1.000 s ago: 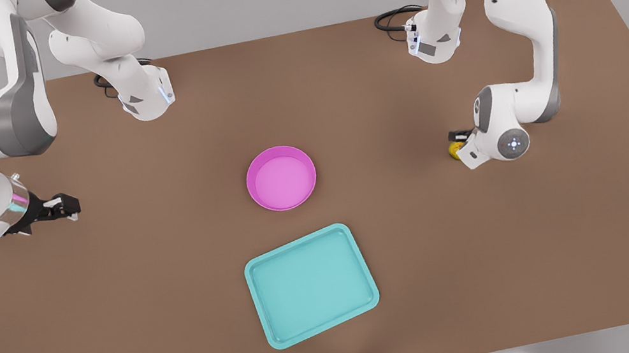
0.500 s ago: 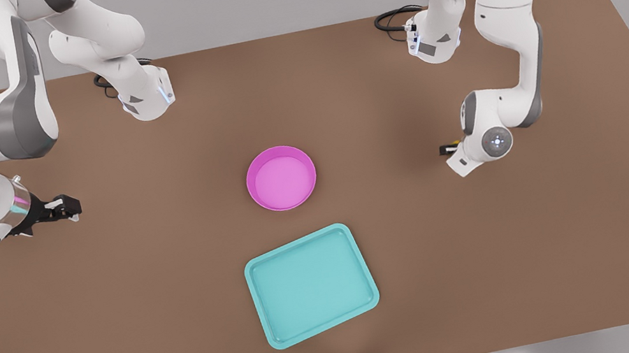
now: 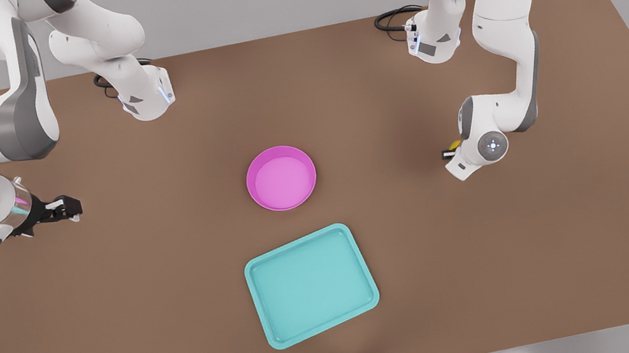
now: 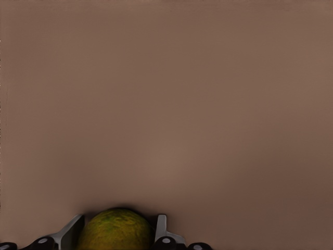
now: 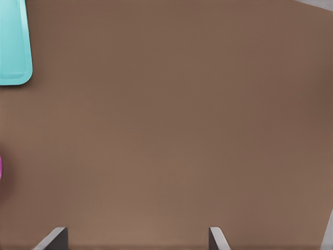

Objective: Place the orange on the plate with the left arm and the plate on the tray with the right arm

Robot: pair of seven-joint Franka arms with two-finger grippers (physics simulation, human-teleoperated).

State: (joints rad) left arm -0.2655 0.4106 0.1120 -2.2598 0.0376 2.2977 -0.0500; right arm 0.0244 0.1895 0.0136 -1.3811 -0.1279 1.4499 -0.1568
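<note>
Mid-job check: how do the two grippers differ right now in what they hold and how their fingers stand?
The left gripper is shut on the orange, its fingers pressed against the fruit; the right gripper holds nothing, fingers spread wide. The left gripper sits at the front view's right, the right gripper at its left. Both are over bare table, clear of the plate and tray.

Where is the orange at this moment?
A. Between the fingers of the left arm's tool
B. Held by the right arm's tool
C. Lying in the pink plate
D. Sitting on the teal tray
A. The left wrist view shows the orange gripped in the left tool, while the plate and tray hold nothing; the right tool waits open, apart from them.
</note>
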